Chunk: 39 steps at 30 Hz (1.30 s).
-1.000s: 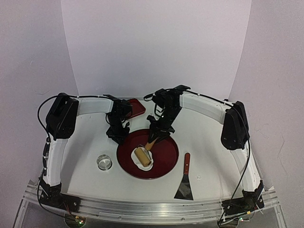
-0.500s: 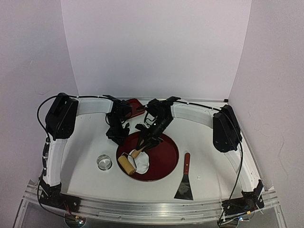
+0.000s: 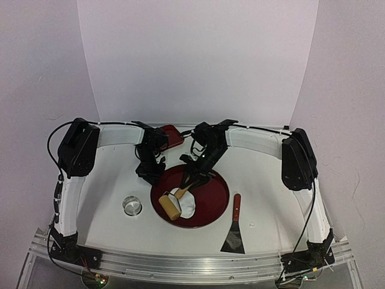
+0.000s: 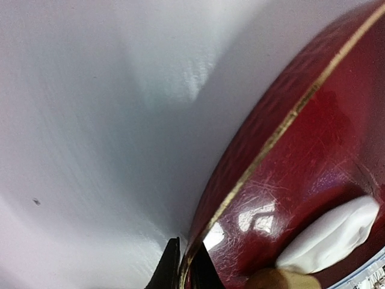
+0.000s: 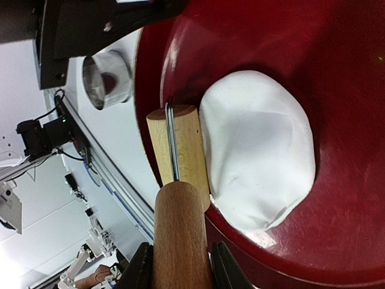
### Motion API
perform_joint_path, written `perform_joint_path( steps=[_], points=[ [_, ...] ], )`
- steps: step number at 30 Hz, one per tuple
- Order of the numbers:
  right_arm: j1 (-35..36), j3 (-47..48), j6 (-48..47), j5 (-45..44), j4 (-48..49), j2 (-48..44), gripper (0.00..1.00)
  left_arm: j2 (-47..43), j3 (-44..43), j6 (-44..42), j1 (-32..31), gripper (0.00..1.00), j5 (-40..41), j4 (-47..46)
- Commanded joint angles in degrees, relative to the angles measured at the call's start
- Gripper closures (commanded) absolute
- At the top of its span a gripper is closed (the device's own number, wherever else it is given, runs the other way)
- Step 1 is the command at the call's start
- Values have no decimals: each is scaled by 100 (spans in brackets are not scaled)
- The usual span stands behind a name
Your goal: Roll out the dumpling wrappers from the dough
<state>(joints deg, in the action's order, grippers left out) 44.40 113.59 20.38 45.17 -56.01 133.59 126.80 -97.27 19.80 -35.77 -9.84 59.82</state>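
Red tray (image 3: 213,195) sat mid-worktop: round, with a thin gold line on its rim. A shiny metal ring cutter (image 3: 132,206) stood on the worktop (image 3: 264,180) just left of the tray, not touching it. A scraper (image 3: 234,232) with a red handle lay right of the tray, blade toward the near edge. A small red dish (image 3: 173,136) sat at the far side, partly hidden behind the arms. Both arms reached in over the tray's far half and screened it from above.

Dough (image 3: 186,206) was a flattened white oval lying in the near-left part of the tray. The rolling pin (image 3: 169,206) had its barrel against the dough's left edge, touching it, close to the tray's near-left rim. Right claw (image 3: 191,179) was clamped round the pin's wooden handle. Left claw (image 3: 150,171) was closed, its tips pinching the tray's far-left rim.

The worktop was white and matte, with one dark speck seen from the left wrist. A curved white backdrop (image 3: 198,60) stood behind, and an aluminium rail (image 3: 198,265) ran along the near edge.
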Motion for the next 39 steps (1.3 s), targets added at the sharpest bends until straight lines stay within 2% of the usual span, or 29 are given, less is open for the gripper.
perform_joint_path(
  steps=[1, 7, 16, 19, 22, 25, 27, 31, 36, 39],
  points=[
    [-465, -638, -150, -4291, -1515, 693, 100, 313, 268, 372, -132, 100, 207, -262],
    [-490, -205, -257, -4342, -1831, 660, 100, 360, 199, 375, -137, 100, 239, -329],
    [-486, 970, -352, -4115, -2364, 711, 100, 363, 147, 393, -134, 100, 277, -377],
    [-480, 1140, -506, -3530, -2403, 660, 100, 368, 131, 400, -132, 100, 273, -402],
    [-452, 1261, -853, -2283, -2324, 482, 100, 391, 108, 402, -132, 100, 273, -398],
    [-387, 1119, -989, -1269, -2004, 49, 100, 430, 5, 373, -133, 100, 288, -328],
    [-304, 1047, -994, -968, -1838, -238, 100, 429, -52, 351, -136, 100, 317, -272],
    [-213, 1158, -914, -876, -1666, -580, 100, 443, -183, 331, -135, 100, 355, -123],
    [-295, 1777, -655, -1491, -1536, -898, 100, 388, -259, 372, -133, 100, 372, 1],
    [-461, 2035, -414, -1556, -1305, -1121, 100, 314, -271, 417, -132, 96, 387, 11]
  ],
)
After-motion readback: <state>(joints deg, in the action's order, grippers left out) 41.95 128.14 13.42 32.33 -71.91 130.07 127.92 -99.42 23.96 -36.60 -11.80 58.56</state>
